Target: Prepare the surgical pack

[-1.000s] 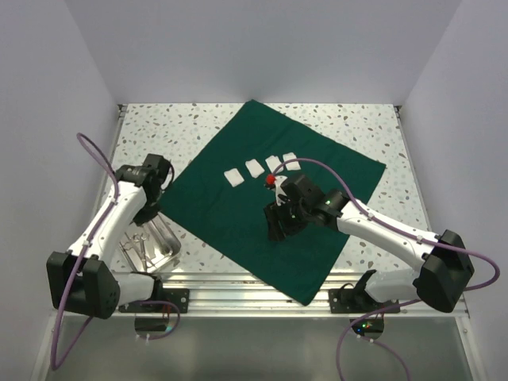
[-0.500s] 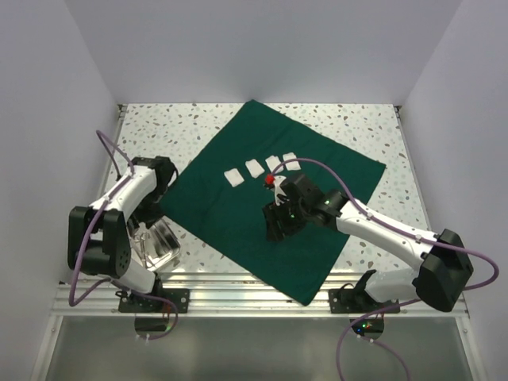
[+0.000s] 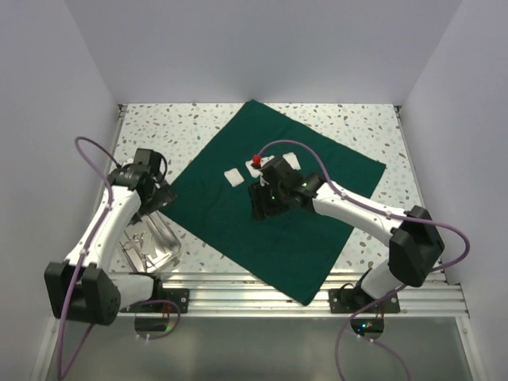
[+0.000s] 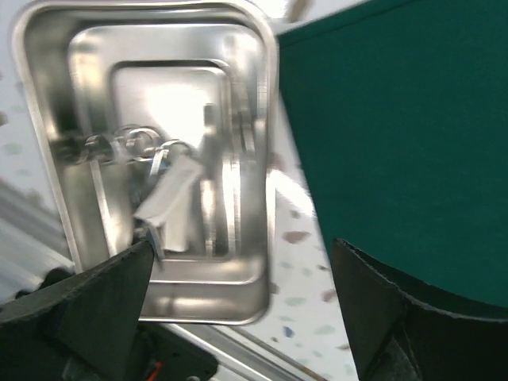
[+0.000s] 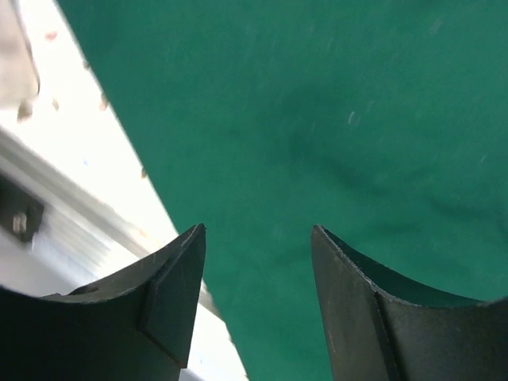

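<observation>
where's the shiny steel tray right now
Top view: the shiny rectangular steel tray sits at the near-left corner of the speckled table, just left of the dark green fabric drape.

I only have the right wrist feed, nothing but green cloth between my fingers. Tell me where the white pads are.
Observer: The white pads lie on the green drape, just beyond the right gripper, toward the far side of the table.
Operator: Now locate the tray.
Observer: The steel tray sits off the drape, on the bare table by the drape's near-left edge, with instruments inside.
Operator: Report the left arm.
Observer: The left gripper hangs over the tray's side nearest the drape, fingers wide apart and empty.
</observation>
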### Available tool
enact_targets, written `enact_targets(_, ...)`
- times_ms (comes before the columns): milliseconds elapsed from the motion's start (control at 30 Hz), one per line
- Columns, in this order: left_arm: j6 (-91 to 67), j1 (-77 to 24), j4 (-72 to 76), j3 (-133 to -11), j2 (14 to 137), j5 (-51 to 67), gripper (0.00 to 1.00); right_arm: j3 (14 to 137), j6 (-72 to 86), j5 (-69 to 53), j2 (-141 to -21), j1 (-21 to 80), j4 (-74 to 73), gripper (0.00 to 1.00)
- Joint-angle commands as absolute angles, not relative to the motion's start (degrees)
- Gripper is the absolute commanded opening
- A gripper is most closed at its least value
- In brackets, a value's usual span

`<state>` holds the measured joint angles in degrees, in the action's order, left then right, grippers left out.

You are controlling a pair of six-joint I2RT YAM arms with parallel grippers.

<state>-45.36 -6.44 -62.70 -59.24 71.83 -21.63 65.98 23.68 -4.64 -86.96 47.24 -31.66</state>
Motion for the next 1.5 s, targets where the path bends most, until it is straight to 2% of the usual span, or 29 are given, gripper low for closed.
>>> enact_targets(0,-39.1,-6.8,-49.1,-57.9,64.0,-7.9,0.98,72.8,25.3,2.0,-91.6,46.8,-28.6,0.58)
enact_targets(33,-38.5,-7.2,-47.8,-57.7,63.0,-4.4,0.98,75.1,25.2,2.8,-92.6,46.5,-27.8,0.57)
enact_targets(167,-39.1,-11.9,-45.0,-57.9,60.5,-2.9,0.99,81.9,25.0,2.0,-99.3,41.8,-28.2,0.54)
enact_targets(333,-42.4,-20.2,-39.5,-55.1,58.0,-1.6,0.98,85.9,26.0,-2.9,-106.8,30.6,-24.4,0.52)
enact_targets(533,-42.1,-21.5,-34.1,-50.6,56.1,2.6,0.97,92.6,23.3,-4.7,-115.8,22.8,-24.7,0.55)
enact_targets(767,-39.9,-21.6,-31.8,-51.4,60.7,4.0,0.96,96.9,23.5,-7.0,-121.9,16.4,-25.5,0.55)
enact_targets(1033,-38.6,-22.0,-29.1,-52.0,66.2,6.1,0.96,100.2,21.1,-8.3,-124.6,14.8,-26.9,0.44)
enact_targets(1467,-38.4,-22.1,-27.9,-51.0,67.4,6.8,0.95,99.5,16.6,-8.3,-126.2,13.7,-29.0,0.45)
